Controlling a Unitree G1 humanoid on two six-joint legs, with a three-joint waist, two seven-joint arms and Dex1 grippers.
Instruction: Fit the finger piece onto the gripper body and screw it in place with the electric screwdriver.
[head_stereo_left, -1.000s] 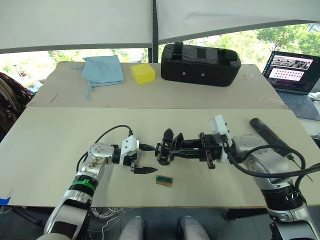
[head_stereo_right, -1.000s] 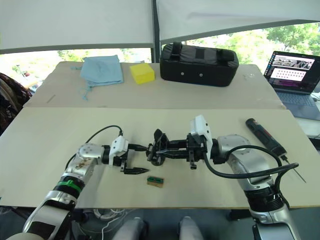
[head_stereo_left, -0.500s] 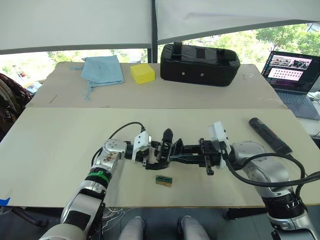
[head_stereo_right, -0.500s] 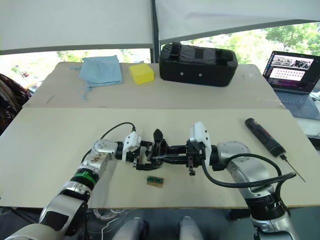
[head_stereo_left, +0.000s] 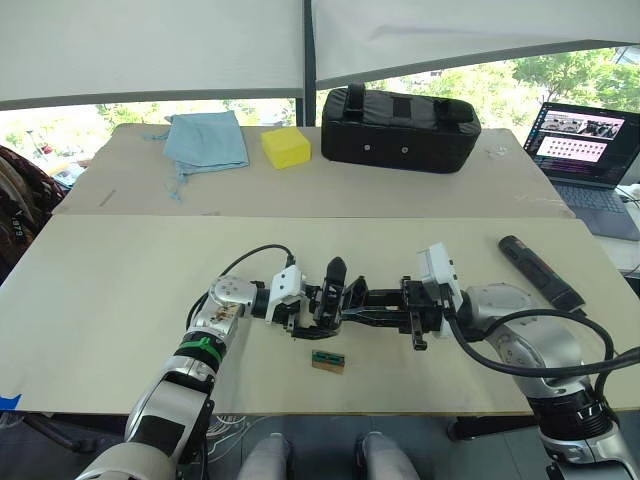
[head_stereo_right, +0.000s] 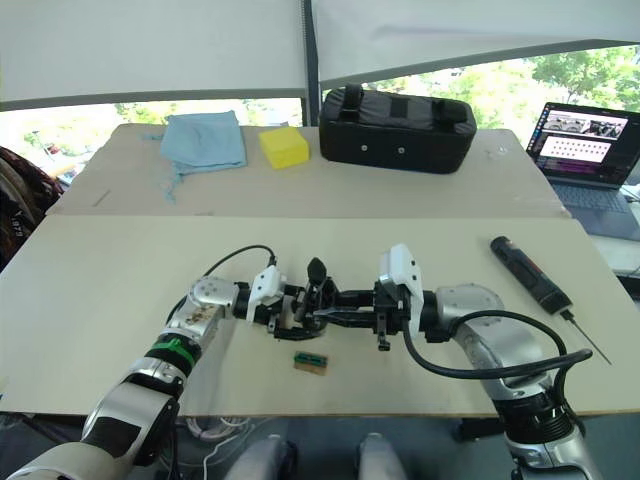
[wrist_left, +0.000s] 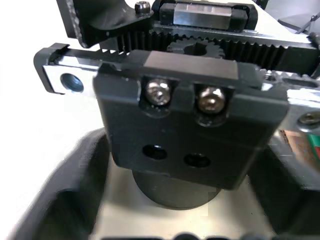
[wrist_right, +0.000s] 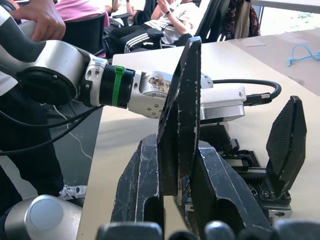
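Note:
The gripper body (head_stereo_left: 328, 306) lies mid-table with one black prong (head_stereo_left: 335, 270) standing up from it. My right gripper (head_stereo_left: 352, 302) reaches in from the right and is shut on a flat, scuffed black tapered piece, the finger piece (wrist_right: 181, 110), held against the body. My left gripper (head_stereo_left: 303, 312) is at the body's left end, open, with a finger on either side of the body's screw block (wrist_left: 190, 145). That block shows two screws and two empty holes. The electric screwdriver (head_stereo_right: 528, 272) lies on the table to the right, untouched.
A small green-and-brown block (head_stereo_left: 327, 361) lies just in front of the body. On the far table stand a black bag (head_stereo_left: 400, 117), a yellow block (head_stereo_left: 286, 147) and a blue cloth (head_stereo_left: 205, 140). A laptop (head_stereo_left: 585, 140) is at the far right. People sit behind the left arm.
My left gripper has moved right, from beside the body to around its left end. The right gripper keeps its hold and has barely shifted.

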